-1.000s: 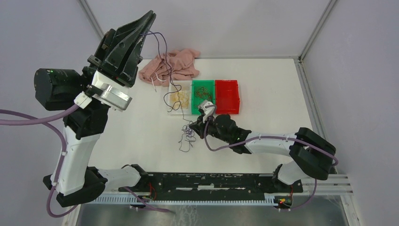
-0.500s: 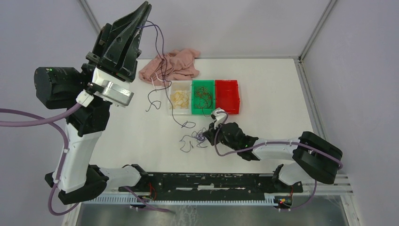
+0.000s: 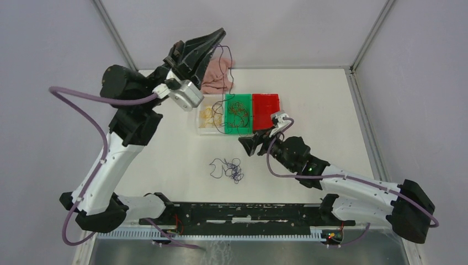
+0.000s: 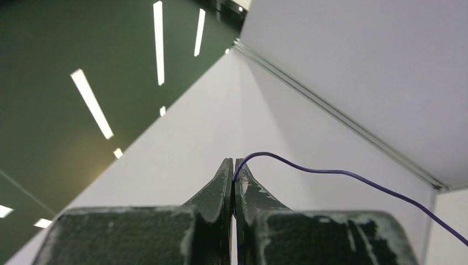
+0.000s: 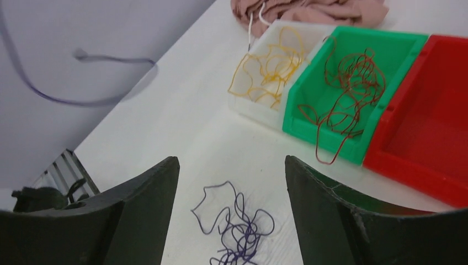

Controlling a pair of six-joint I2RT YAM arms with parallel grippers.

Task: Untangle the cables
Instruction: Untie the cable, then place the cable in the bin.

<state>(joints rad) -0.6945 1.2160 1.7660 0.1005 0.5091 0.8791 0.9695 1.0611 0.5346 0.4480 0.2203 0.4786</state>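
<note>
A small tangle of purple cables (image 3: 228,169) lies loose on the white table, seen just below my right gripper's fingers as the purple tangle (image 5: 238,227). My right gripper (image 3: 249,146) hovers above and to the right of it, open, with nothing between its fingers (image 5: 232,165). High over the bins, my left gripper (image 3: 219,33) is shut on a single purple cable (image 3: 227,61) that hangs down toward the green bin. The left wrist view shows that strand (image 4: 331,172) pinched at the fingertips (image 4: 233,163). Yellow cables (image 5: 267,69) fill the white bin and red-brown cables (image 5: 347,94) the green bin.
Three bins stand side by side at mid table: white (image 3: 202,122), green (image 3: 228,128), and red (image 3: 266,110); the red bin holds no cables. A pink garment (image 3: 218,81) with a white drawstring lies behind them. The enclosure walls close in the back and sides.
My right gripper opened and let go of the purple tangle, then rose toward the bins. The left arm swung right, carrying one purple strand free of the tangle.
</note>
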